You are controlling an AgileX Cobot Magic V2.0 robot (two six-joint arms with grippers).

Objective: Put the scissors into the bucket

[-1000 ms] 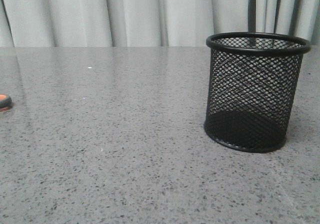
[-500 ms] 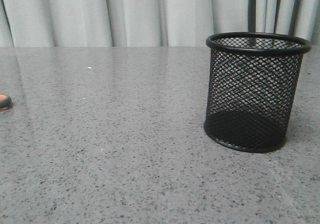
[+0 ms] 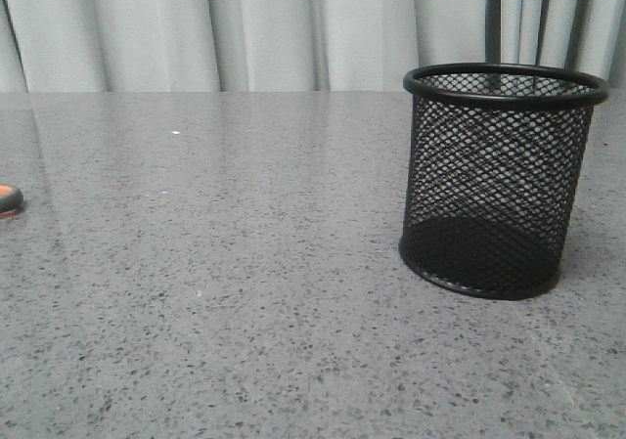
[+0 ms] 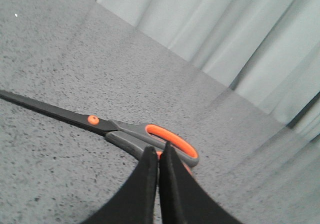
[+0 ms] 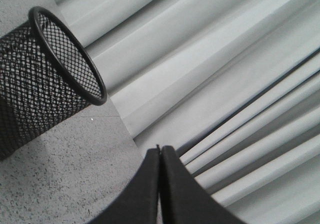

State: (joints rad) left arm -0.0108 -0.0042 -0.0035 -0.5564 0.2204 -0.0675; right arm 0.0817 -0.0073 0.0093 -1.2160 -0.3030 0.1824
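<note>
The scissors [image 4: 107, 125] lie flat on the grey table in the left wrist view, dark blades closed, grey handles with orange lining. Only the tip of one handle [image 3: 8, 200] shows at the left edge of the front view. My left gripper [image 4: 158, 146] is shut and empty, its tips just over the handle loops. The bucket [image 3: 494, 180], a black wire-mesh cup, stands upright at the right of the table. It also shows in the right wrist view [image 5: 40, 84]. My right gripper [image 5: 160, 148] is shut and empty, off to the side of the bucket near its rim height.
The grey speckled table [image 3: 245, 292] stretches between the scissors and the bucket. Pale curtains [image 3: 293, 28] hang behind the table's far edge. Neither arm shows in the front view.
</note>
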